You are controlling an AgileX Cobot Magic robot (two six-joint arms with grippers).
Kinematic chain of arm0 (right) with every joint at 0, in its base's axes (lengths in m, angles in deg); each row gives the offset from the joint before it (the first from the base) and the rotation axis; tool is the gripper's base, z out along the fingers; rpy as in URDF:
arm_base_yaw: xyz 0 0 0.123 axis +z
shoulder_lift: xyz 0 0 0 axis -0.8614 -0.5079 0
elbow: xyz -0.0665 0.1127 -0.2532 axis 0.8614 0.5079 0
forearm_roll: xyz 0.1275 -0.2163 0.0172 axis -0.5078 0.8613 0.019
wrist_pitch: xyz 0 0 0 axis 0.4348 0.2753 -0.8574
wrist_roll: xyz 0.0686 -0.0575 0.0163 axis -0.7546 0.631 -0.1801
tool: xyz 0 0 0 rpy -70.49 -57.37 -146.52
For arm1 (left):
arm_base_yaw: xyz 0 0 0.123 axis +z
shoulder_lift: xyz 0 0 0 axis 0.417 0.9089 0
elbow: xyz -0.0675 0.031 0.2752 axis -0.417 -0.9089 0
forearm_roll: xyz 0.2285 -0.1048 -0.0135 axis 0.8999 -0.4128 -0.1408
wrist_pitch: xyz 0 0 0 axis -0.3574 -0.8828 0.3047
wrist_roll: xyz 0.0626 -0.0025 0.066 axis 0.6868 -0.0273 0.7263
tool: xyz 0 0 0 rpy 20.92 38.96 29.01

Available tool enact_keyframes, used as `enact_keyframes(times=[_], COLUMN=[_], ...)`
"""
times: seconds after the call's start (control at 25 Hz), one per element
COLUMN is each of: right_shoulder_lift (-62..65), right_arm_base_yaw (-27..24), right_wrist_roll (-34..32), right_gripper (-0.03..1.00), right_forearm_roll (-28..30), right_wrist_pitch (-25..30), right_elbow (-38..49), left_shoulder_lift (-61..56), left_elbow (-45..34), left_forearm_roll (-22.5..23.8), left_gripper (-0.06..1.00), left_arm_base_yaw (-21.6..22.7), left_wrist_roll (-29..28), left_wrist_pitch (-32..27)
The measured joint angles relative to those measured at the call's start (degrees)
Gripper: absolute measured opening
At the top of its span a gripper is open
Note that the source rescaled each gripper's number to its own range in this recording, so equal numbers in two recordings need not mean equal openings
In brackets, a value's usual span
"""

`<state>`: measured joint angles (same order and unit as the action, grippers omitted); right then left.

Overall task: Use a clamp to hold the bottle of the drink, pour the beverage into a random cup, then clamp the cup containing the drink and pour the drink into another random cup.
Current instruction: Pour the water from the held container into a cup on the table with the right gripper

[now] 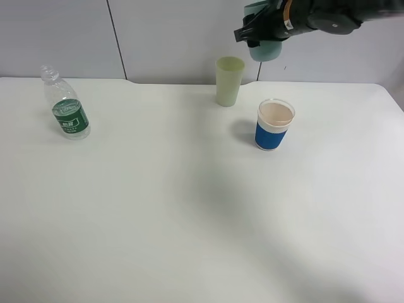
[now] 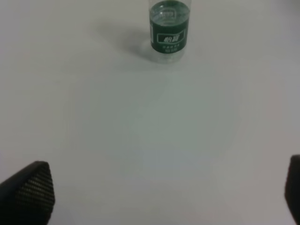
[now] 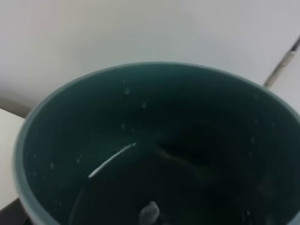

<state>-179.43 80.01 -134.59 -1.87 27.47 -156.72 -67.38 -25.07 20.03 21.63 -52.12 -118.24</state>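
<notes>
The right gripper (image 1: 259, 33) is clamped on the teal cup (image 1: 267, 50), its jaws closed across the cup's middle. It holds the cup in the air near the back wall, above and just right of the pale cup (image 1: 229, 81).

The left gripper (image 2: 166, 190) hangs over bare table (image 1: 177, 208) with its jaws spread wide, holding nothing. The bottle (image 2: 169, 30) stands well ahead of it.

In the right wrist view, small drops cling to the teal cup's dark inner wall, and a thin bright curve sits low inside. I cannot tell how much liquid it holds.

The pale cup stands upright at the back of the table. Its contents are hidden. The blue cup (image 1: 275, 124) stands near it, closer to the front, with a pale pinkish inside. The bottle stands upright at the far left, well apart from the cups.
</notes>
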Motion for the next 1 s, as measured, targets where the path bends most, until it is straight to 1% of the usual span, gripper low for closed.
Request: enact_keyframes(times=[0.16, 0.4, 0.56, 0.76, 1.0], right_shoulder_lift=[-3.78, -6.46, -6.61, -6.72, -6.85], right_arm_base_yaw=[1.75, 3.81, 4.78, 4.92, 4.92], right_wrist_roll=[0.06, 2.33, 5.31, 8.69, 10.57], right_gripper=[0.02, 0.02, 0.02, 0.02, 0.02], right_forearm_roll=[0.48, 4.80, 7.42, 7.75, 10.91], right_wrist_pitch=[2.34, 8.26, 9.41, 10.33, 11.47], right_elbow=[-4.38, -9.86, -11.61, -11.80, -11.80], left_shoulder_lift=[0.00, 0.00, 0.00, 0.00, 0.00], left_elbow=[0.00, 0.00, 0.00, 0.00, 0.00], left_forearm_roll=[0.00, 0.00, 0.00, 0.00, 0.00], left_gripper=[1.00, 1.00, 1.00, 1.00, 1.00], left_arm_base_yaw=[0.00, 0.00, 0.00, 0.00, 0.00], left_wrist_roll=[0.00, 0.13, 0.13, 0.13, 0.13], left_wrist_pitch=[0.00, 0.00, 0.00, 0.00, 0.00])
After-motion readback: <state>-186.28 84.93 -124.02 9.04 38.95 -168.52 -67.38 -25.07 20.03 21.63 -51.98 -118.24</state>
